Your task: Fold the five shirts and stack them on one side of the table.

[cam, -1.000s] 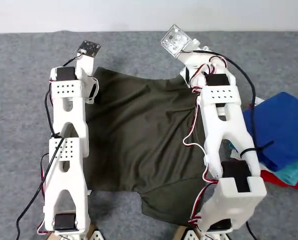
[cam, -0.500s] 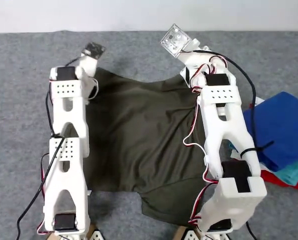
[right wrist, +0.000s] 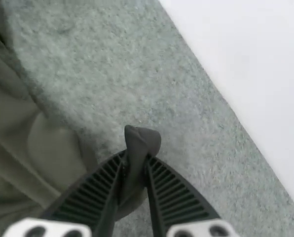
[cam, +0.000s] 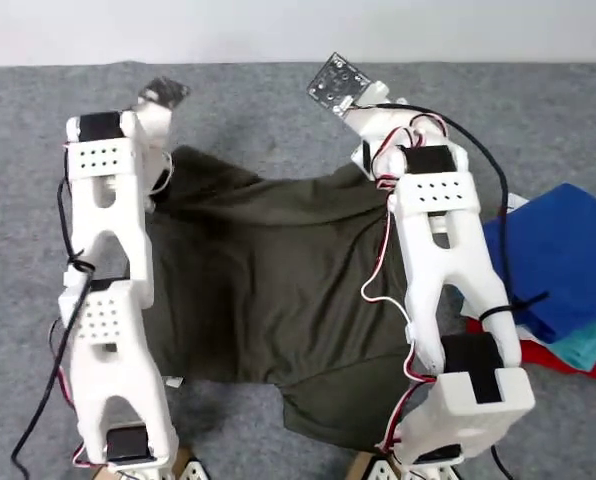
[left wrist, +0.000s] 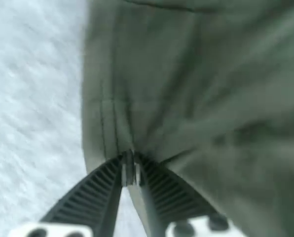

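Lifting the shirt [cam: 278, 290] by its far edge
Left gripper [left wrist: 129, 170] and right gripper [right wrist: 135, 163], both pinching cloth, have risen; fold begins.

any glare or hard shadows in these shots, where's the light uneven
High view: soft, even light, no glare; the olive shirt is darkest along its ridge of folds, with faint shadow at its edges on the grey carpet. Left wrist view: dark creases fan out from the jaws. Right wrist view: the white strip beyond the carpet is bright and featureless.

place: robot lab bench | evid: grey felt top [cam: 538, 120], white wall [cam: 278, 30], exposed servo wires [cam: 376, 290]
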Motion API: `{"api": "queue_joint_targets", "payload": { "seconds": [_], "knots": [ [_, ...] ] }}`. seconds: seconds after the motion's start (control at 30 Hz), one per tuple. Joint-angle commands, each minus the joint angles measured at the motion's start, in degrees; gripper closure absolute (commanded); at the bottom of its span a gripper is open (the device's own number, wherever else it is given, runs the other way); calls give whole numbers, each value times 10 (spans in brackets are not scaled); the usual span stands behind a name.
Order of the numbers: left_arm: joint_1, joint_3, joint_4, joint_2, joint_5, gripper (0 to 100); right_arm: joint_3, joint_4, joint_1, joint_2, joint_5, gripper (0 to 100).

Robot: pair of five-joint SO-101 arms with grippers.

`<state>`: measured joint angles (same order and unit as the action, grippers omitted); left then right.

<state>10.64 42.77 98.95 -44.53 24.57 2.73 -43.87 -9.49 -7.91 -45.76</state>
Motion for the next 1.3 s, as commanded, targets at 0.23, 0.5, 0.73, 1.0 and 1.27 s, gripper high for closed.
{"api": "queue_joint_targets", "payload": {
  "seconds": [0.23, 0.5, 0.73, 1.0, 1.27],
  "knots": [
    [6, -205, -8, 130, 40, 951, 12, -2, -15, 33, -5, 988],
    [3, -44, -63, 123, -76, 790, 12, -2, -15, 14, -5, 988],
    [-7, -31, -175, 60, -114, 782, 12, -2, -22, 14, -4, 988],
    [-12, 76, -202, -69, -137, 786, 12, -2, -22, 14, -4, 988],
    [1, 235, -123, -204, -135, 807, 12, -2, -20, 16, -4, 988]
  ]
}}
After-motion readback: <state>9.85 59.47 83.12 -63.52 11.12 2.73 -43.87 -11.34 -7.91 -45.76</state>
